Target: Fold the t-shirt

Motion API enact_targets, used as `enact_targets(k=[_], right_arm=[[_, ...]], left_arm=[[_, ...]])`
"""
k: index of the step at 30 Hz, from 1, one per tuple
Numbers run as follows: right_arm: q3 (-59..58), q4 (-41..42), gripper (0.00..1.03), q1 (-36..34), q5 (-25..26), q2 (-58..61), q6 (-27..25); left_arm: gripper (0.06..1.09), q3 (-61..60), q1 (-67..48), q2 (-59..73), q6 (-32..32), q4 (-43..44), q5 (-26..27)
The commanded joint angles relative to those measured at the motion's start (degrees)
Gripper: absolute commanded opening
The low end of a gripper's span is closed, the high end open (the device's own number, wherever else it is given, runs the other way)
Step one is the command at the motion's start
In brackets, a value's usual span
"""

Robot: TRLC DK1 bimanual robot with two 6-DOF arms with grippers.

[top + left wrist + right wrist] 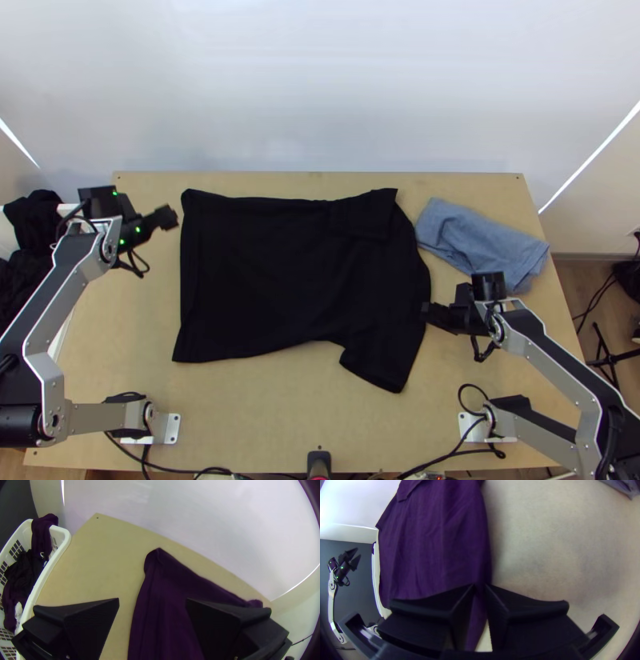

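The black t-shirt (264, 272) lies spread sideways on the table, with its upper sleeve folded inward and its lower sleeve pointing to the near edge. Left of its hem, my left gripper (166, 218) hangs apart from the cloth. The left wrist view shows that gripper (152, 603) open and empty, with a hem corner of the shirt (163, 580) beyond. At the shirt's right edge is my right gripper (426, 310). Seen from the right wrist, this gripper (480, 586) is open by a narrow gap, the shirt (436, 546) visible between its fingers without a clear pinch.
A folded blue-grey cloth (480, 240) lies at the table's back right. Beyond the left edge, a white basket (50, 570) holds dark clothes. Bare table (264, 408) lies on the near side of the shirt, with cables along the front edge.
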Motion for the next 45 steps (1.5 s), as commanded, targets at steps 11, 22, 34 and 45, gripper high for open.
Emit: enact_targets(k=[11,22,34,45], right_arm=[[-2.0,2.0,0.03,-0.1,2.5,-3.8,1.1],[-1.2,2.4,0.03,0.6,3.6,-3.1,1.2],[-1.5,2.4,0.03,0.5,5.0,-1.2,1.2],[-1.0,2.4,0.03,0.5,6.0,0.4,1.3]], left_arm=[[1.04,-10.2,7.3,-5.9,36.4,-29.1,11.2],[1.03,-23.5,9.5,-10.5,56.6,-31.9,11.6],[1.03,-28.9,10.4,-20.5,75.1,-38.0,15.1],[1.03,-35.0,9.0,-23.3,79.0,-30.8,13.2]])
